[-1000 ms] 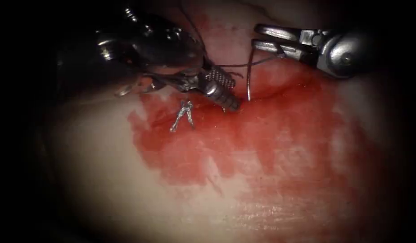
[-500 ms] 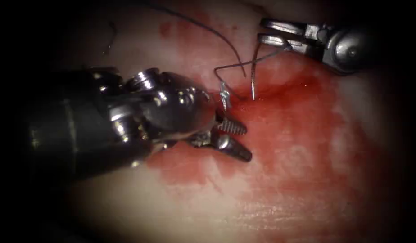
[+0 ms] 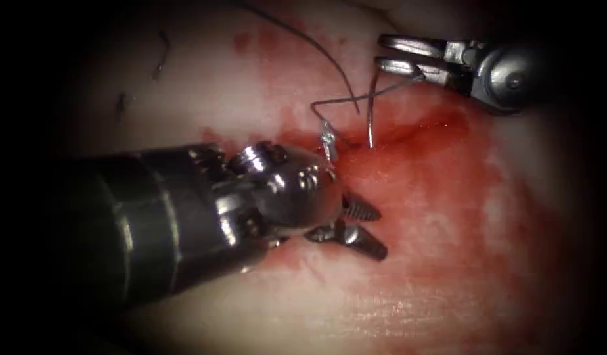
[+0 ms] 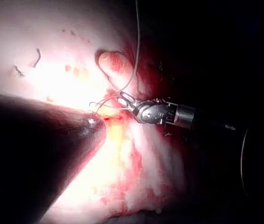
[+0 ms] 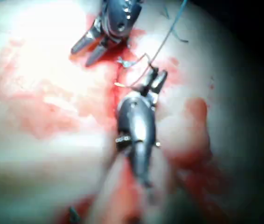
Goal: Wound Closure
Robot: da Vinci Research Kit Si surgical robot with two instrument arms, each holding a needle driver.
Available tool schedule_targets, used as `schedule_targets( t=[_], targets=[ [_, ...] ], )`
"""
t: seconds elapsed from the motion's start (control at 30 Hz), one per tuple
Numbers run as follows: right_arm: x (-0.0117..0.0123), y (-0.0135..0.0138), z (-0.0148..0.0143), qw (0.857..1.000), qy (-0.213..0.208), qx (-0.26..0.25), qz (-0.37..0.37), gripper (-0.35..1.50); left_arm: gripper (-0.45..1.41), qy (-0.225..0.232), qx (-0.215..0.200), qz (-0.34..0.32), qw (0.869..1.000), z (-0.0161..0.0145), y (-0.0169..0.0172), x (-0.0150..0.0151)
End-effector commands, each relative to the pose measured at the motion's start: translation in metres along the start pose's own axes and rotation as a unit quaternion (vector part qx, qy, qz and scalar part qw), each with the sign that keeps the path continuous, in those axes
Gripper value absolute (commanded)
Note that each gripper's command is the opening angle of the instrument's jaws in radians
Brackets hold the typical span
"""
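Note:
My right tool (image 3: 395, 55) reaches in from the upper right, shut on the curved needle (image 3: 370, 112) near its tail end. The needle hangs down with its point at the red-stained tissue (image 3: 448, 217), right at the cut (image 3: 408, 131); I cannot tell whether the point is in. Dark thread (image 3: 316, 49) runs from the needle's tail, bends, and arcs up and away to the left. A silvery knot (image 3: 326, 139) sits just left of the needle point. My left tool (image 3: 382, 233) lies below the knot, open and holding nothing. The right wrist view shows both tools: left (image 5: 87, 49), right (image 5: 155, 77).
Red fluid (image 3: 395, 197) covers the tissue around and right of the cut. Short cut ends of thread (image 3: 160, 56) lie on the pale tissue at the upper left. The left tool's thick shaft (image 3: 139, 223) covers the tissue to the left.
The left tool has swung from the upper left down to below the knot, its jaws open throughout. The right tool has kept hold of the needle and barely shifted.

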Motion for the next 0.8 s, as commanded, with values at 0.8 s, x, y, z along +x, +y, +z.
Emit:
schedule_targets(
  t=[0.8],
  targets=[
    [-0.0003, 0.0002, 0.0015, 0.996, -0.020, 0.016, 0.088, -0.35, 0.45, -0.002, -0.006, 0.008, 1.000, 0.0018, -0.0019, -0.0006]
  ],
)
